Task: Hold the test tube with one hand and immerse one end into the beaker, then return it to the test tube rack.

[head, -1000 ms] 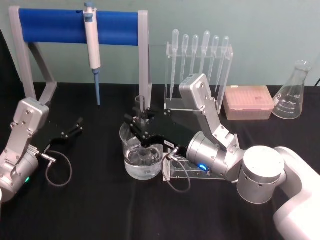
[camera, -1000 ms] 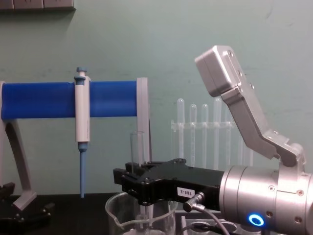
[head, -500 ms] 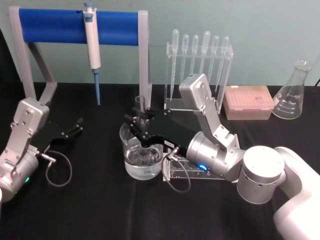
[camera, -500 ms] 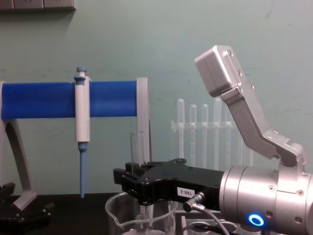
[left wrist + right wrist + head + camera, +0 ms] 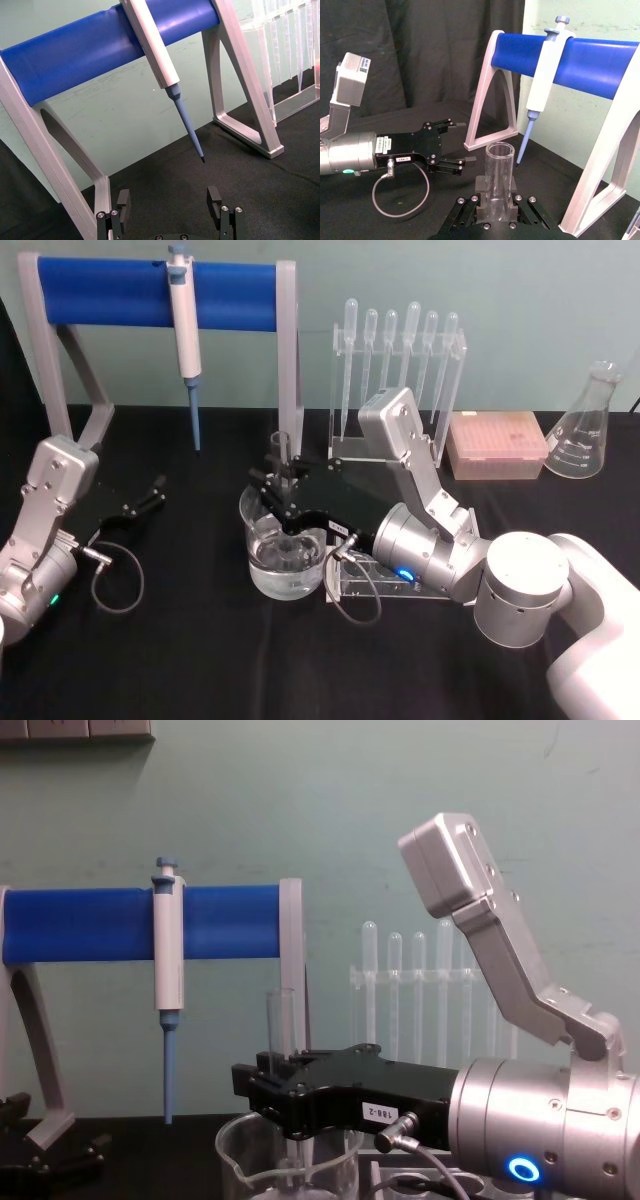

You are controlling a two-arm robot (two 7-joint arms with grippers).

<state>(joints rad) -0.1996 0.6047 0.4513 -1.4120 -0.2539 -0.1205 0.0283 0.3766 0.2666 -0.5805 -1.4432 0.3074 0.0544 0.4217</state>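
- Black cloth covers the worktop [image 5: 200, 670] in front of a pale green wall [image 5: 520, 290], and the clear glassware stands out against the dark cloth.
- The test tube [image 5: 281, 452] stands upright with its open rim on top. Its lower part is down inside the beaker [image 5: 262, 575]. Held vertical like this, only the round end meets the liquid, and by the head view it seems to reach it.
- The beaker sits mid-worktop and is partly filled with clear liquid. It is wide enough that the tube hangs free of its wall.
- The right end effector [image 5: 284, 480] is clamped on the tube about halfway up, just above the beaker's rim. This grip likely keeps the black fingers dry and leaves the lower end free to dip. In the right wrist view the tube rises straight out of the closed grip [image 5: 495, 200].
- The clear rack [image 5: 340, 590] lies just to the right of the beaker, under the right arm's wrist. Being so close, the return should need only a lift and a short sideways shift.
- The left end effector [image 5: 152, 492] rests low on the left of the worktop, spread wide and empty, well apart from the beaker. One arm is enough for this job.
- At the back stand a blue stand [image 5: 120, 292] with a hanging pipettor [image 5: 184, 330], a row of droppers [image 5: 400, 340], a pink box [image 5: 497, 445] and a flask [image 5: 585, 430]. All of them are out of the tube's way.
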